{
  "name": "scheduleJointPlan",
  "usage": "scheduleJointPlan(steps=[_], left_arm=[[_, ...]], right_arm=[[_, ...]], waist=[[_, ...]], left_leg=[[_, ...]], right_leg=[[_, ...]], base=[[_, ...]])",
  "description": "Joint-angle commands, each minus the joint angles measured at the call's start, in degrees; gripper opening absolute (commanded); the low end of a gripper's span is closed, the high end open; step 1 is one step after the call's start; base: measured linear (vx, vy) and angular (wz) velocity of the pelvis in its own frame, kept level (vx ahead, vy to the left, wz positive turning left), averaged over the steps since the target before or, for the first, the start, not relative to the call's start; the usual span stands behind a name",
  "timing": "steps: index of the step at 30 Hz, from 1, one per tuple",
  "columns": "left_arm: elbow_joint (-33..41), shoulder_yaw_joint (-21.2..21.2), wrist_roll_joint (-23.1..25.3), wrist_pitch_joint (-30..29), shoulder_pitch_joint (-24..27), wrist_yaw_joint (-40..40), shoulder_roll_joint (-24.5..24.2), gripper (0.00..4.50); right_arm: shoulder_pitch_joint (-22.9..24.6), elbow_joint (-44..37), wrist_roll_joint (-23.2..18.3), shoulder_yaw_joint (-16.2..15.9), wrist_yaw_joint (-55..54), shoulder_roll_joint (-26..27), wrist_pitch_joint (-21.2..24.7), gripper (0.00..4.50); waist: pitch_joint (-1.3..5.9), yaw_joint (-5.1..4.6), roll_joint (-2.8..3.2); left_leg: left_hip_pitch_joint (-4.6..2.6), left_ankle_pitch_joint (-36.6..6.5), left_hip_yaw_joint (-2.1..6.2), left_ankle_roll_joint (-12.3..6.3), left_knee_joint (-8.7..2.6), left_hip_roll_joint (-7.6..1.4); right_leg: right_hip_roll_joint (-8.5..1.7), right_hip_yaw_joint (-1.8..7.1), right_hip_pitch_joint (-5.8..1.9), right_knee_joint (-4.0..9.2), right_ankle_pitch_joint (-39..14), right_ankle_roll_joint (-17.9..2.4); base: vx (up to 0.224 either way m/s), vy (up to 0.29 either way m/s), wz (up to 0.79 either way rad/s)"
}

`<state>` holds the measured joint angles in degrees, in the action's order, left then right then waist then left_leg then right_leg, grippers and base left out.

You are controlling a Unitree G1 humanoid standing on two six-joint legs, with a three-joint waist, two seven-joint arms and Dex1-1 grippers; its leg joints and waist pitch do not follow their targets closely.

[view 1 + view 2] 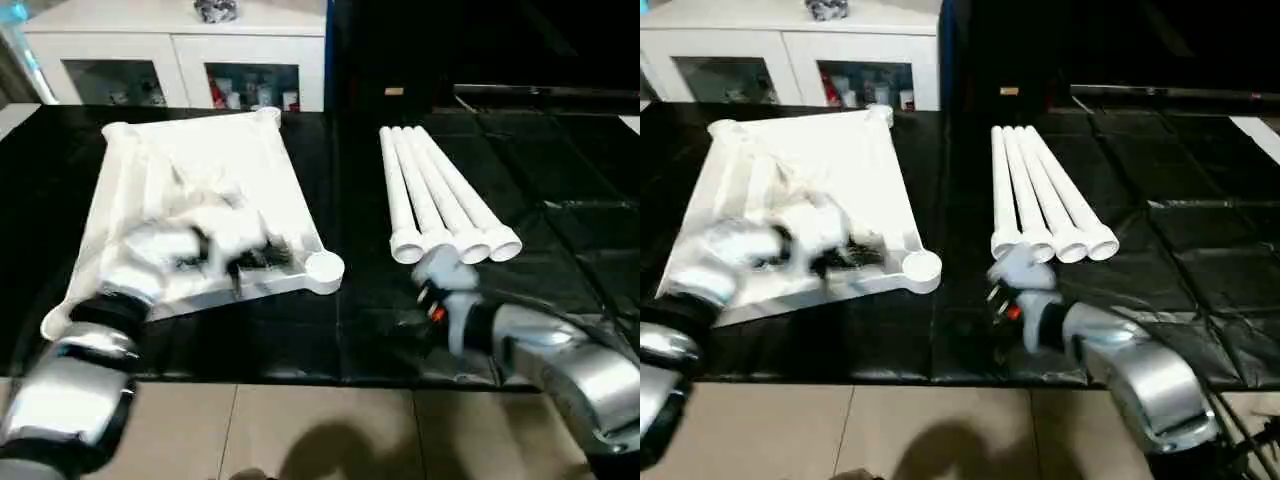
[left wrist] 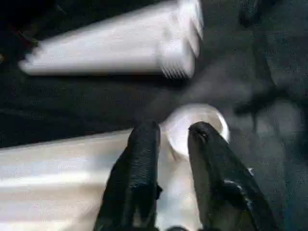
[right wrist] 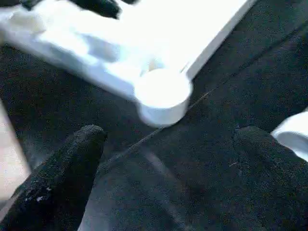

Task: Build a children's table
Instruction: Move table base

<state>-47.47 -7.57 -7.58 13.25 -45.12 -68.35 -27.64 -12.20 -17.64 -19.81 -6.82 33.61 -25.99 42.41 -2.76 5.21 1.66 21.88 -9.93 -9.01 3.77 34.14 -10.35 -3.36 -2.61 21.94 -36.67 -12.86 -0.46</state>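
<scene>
**Legs loose, top unsteady: where this could slip**

Nearest to me, my right gripper (image 3: 163,144) is hanging with its fingers spread wide and nothing between them, just above the black mat (image 1: 560,240). Past its tips the corner socket (image 3: 162,95) of the top is lying, and at one fingertip the open end of a leg is peeking in. I am judging that if I am closing on a leg end from here, the round tube could roll away from my fingers and knock its neighbours out of line, since the four legs (image 1: 440,195) are lying touching side by side with nothing stopping them.

My left gripper (image 2: 171,159) is sitting over the top (image 1: 190,200) with a narrow gap between its fingers, nothing visibly pinched, the near socket just beyond the tips. If I am nudging that edge, the light top could slide on the mat and carry the socket away from where I am aiming.

The table is all white plastic: the top is lying underside up, ribbed, with round sockets at its corners, left of the legs; the legs are long, tapered, hollow at the near ends. None is fitted yet.
</scene>
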Motion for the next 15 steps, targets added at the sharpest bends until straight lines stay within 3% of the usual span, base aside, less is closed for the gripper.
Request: scheduleJointPlan(steps=[1, 3, 4, 5, 6, 7, 8, 9, 10, 11, 12, 13, 15], left_arm=[[3.96, 2.39, -2.72, -4.06, 1.15, 3.24, -0.01, 1.71], [8.17, 4.27, -4.41, -7.22, 2.96, 6.51, 0.25, 1.89], [12.76, 5.95, -5.92, -10.36, 5.09, 9.58, 0.72, 1.89], [12.76, 5.95, -5.92, -10.36, 5.09, 9.58, 0.72, 1.89], [19.27, 8.1, -6.11, -13.06, 8.82, 15.74, 2.55, 1.89], [25.8, 10.48, -6.41, -16.44, 12.62, 22.39, 4.9, 1.89], [31.6, 12.8, -6.6, -20.79, 15.99, 28.8, 7.29, 1.89], [33.71, 13.57, -6.74, -22.62, 17.13, 30.91, 8.04, 1.89], [36.15, 14.84, -7.12, -23.6, 18.5, 33.41, 9.22, 1.89], [36.76, 15.16, -7.21, -23.84, 18.85, 34.03, 9.51, 1.89], [40.08, 16.74, -7.5, -25.59, 20.82, 37.13, 10.64, 1.89], [44.13, 18.46, -7.34, -26.8, 23.28, 41.01, 11.91, 1.89], [45.36, 18.97, -7.26, -27.16, 24.04, 42.22, 12.29, 1.89]], right_arm=[[-0.87, -0.54, -0.01, 1.54, -3.21, 2.07, -0.68, 4.5], [-1.07, -0.29, 0.33, 2.53, -6.51, 4.8, -1.03, 4.5], [-1.27, 0.01, 0.78, 3.23, -9.45, 7.23, -1.35, 4.5], [-1.27, 0.01, 0.78, 3.23, -9.45, 7.23, -1.35, 4.5], [-1.48, 0.63, 1.24, 4.36, -13.45, 10.6, -2.32, 4.5], [-1.57, 1.14, 1.79, 5.39, -17.15, 13.6, -3.33, 4.5], [-1.47, 1.41, 1.52, 6.4, -19.48, 15.93, -3.35, 4.5], [-1.42, 1.46, 1.42, 6.78, -20.16, 16.7, -3.23, 4.5], [-1.2, 1.53, 1.6, 6.67, -20.25, 16.88, -3.37, 4.5], [-1.14, 1.54, 1.64, 6.64, -20.28, 16.93, -3.41, 4.5], [-0.77, 1.87, 2.42, 6.54, -20.97, 17.15, -4.0, 4.5], [-0.26, 2.17, 3.53, 6.67, -22.23, 17.63, -4.86, 4.5], [-0.1, 2.26, 3.86, 6.72, -22.65, 17.8, -5.13, 4.5]], waist=[[3.68, -0.07, -0.14], [3.57, -0.43, -0.12], [3.61, -0.29, -0.07], [3.65, -0.4, -0.03], [3.44, -0.55, -0.84], [3.84, -0.49, -0.29], [3.5, -1.12, -0.71], [3.5, -1.2, -0.7], [3.45, -0.95, -0.39], [3.45, -0.86, -0.57], [3.3, -0.91, -1.22], [3.17, -0.89, -1.37], [3.05, -0.97, -1.15]], left_leg=[[-1.03, -9.23, 0.45, 0.89, -3.65, -2.53], [-0.93, -9.31, 0.44, 0.78, -3.75, -2.5], [-1.21, -9.66, 0.32, 0.79, -3.64, -2.33], [-1.18, -9.41, 0.35, 1.14, -3.69, -2.62], [-0.81, -9.34, 0.27, 0.94, -3.9, -2.38], [-1.0, -9.05, 0.54, 1.45, -3.89, -2.98], [-0.81, -9.15, 0.25, 0.52, -3.81, -2.87], [-0.93, -9.24, 0.09, 0.3, -3.72, -2.71], [-0.99, -8.98, -0.06, -0.04, -3.63, -2.41], [-0.89, -9.12, -0.09, 0.43, -3.76, -2.58], [-0.88, -9.35, -0.17, 0.71, -3.92, -2.63], [-0.87, -9.89, -0.12, 1.31, -4.1, -2.73], [-0.94, -10.79, -0.07, 1.67, -4.18, -2.68]], right_leg=[[-4.7, 2.71, -2.75, 3.9, -1.35, -13.61], [-4.68, 2.67, -2.44, 4.06, -2.39, -13.47], [-4.43, 2.69, -2.43, 4.39, -3.78, -12.88], [-4.55, 2.76, -2.43, 3.96, -3.06, -13.0], [-4.37, 2.63, -2.5, 4.34, -4.16, -12.43], [-4.82, 2.63, -2.68, 3.59, -2.83, -12.86], [-4.73, 2.54, -2.27, 4.07, -3.31, -13.52], [-4.54, 2.57, -2.27, 4.22, -4.26, -13.32], [-4.18, 2.68, -2.05, 4.7, -6.38, -11.94], [-4.11, 2.74, -2.22, 4.62, -6.73, -10.86], [-3.98, 2.68, -2.16, 4.81, -7.14, -10.28], [-3.97, 2.62, -2.11, 4.77, -7.65, -9.68], [-3.93, 2.65, -1.91, 5.0, -8.22, -9.02]], base=[[0.0, 0.0, 0.0], [0.0, 0.0, 0.0], [0.0, 0.0, 0.0], [0.0, 0.0, 0.0], [0.0, 0.0, 0.0], [0.0, 0.0, 0.0], [0.0, 0.0, 0.0], [0.0, 0.0, 0.0], [0.0, 0.0, 0.0], [0.0, 0.0, 0.0], [0.0, 0.0, 0.0], [0.0, 0.0, 0.0], [0.0, 0.0, 0.0]])
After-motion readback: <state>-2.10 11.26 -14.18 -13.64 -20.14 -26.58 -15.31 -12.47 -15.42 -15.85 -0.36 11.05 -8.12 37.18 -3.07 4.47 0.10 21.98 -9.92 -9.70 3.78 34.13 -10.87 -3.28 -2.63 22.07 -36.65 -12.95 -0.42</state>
